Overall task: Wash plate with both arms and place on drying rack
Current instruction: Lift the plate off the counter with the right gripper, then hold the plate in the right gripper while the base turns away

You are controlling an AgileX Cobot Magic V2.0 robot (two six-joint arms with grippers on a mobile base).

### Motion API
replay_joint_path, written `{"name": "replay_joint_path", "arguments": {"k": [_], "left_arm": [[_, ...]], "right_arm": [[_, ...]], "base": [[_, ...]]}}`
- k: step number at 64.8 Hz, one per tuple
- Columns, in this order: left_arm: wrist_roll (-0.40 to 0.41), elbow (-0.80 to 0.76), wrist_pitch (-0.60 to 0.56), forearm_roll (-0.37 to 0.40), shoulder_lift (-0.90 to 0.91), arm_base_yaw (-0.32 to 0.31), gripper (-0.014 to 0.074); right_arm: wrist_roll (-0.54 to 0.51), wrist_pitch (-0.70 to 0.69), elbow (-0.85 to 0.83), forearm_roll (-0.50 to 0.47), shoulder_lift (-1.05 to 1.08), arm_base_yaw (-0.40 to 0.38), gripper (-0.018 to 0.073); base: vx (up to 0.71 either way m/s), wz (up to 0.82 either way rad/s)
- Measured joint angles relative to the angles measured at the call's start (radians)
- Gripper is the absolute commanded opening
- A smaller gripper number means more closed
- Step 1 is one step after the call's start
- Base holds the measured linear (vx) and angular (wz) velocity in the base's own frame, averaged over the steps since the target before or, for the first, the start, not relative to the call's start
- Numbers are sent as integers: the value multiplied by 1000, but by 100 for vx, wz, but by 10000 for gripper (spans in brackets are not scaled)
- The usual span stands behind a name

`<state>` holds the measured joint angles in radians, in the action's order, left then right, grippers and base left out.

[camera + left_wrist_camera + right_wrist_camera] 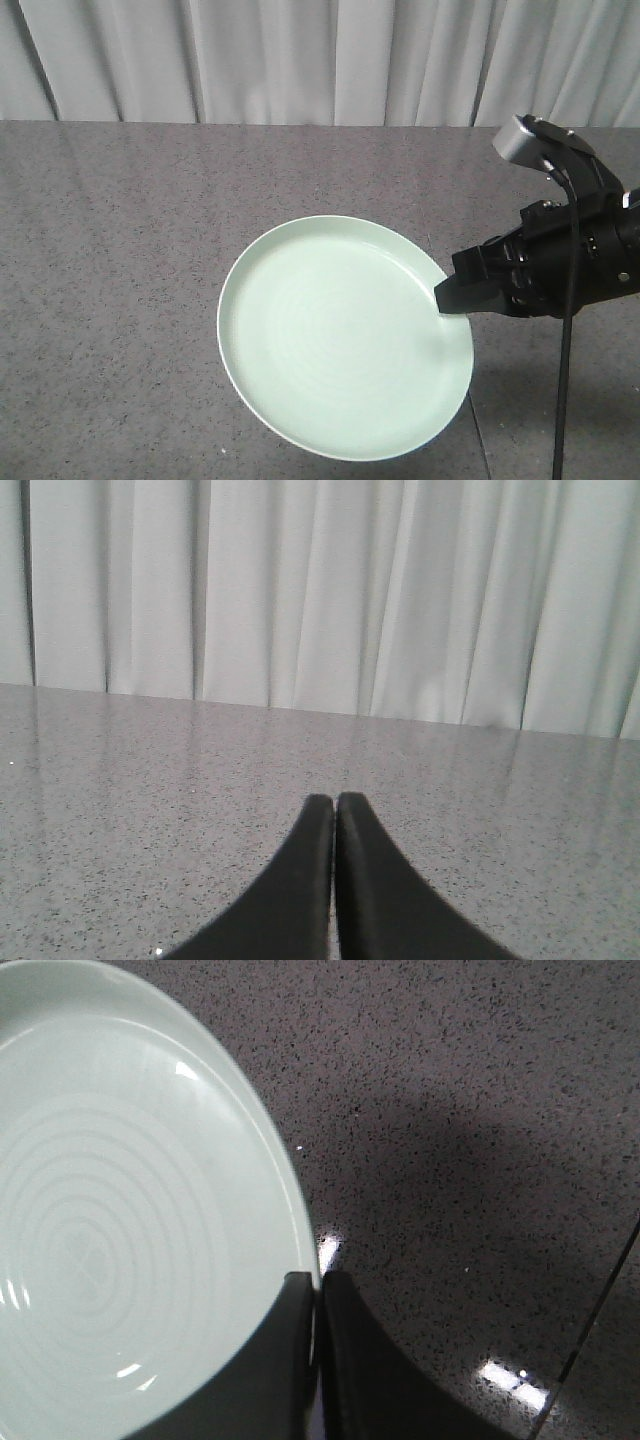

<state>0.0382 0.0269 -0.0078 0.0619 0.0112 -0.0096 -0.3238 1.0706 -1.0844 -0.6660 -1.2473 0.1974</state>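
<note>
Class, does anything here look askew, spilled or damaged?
No spill or damage shows. The round pale mint-green plate appears lifted above the speckled grey counter, pinched at its rim by the black right pincer alone.

Soft, even light; small bright glints on the plate [120, 1210] and the polished countertop [480, 1110], with a broad faint shadow beside the rim

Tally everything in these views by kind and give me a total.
plate: 1
grippers: 2, the left gripper and the right gripper
countertop: 1
curtain: 1
Total: 5
</note>
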Motion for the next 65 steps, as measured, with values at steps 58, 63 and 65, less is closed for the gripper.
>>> {"name": "replay_joint_path", "arguments": {"k": [58, 63, 65], "left_arm": [[0, 0, 0, 0, 0, 0, -6], [0, 0, 0, 0, 0, 0, -6], [0, 0, 0, 0, 0, 0, -6]], "right_arm": [[-2, 0, 0, -1, 0, 0, -8], [-2, 0, 0, -1, 0, 0, -8], [-2, 0, 0, -1, 0, 0, -8]], "base": [[-3, 12], [-5, 32], [-5, 34]]}}
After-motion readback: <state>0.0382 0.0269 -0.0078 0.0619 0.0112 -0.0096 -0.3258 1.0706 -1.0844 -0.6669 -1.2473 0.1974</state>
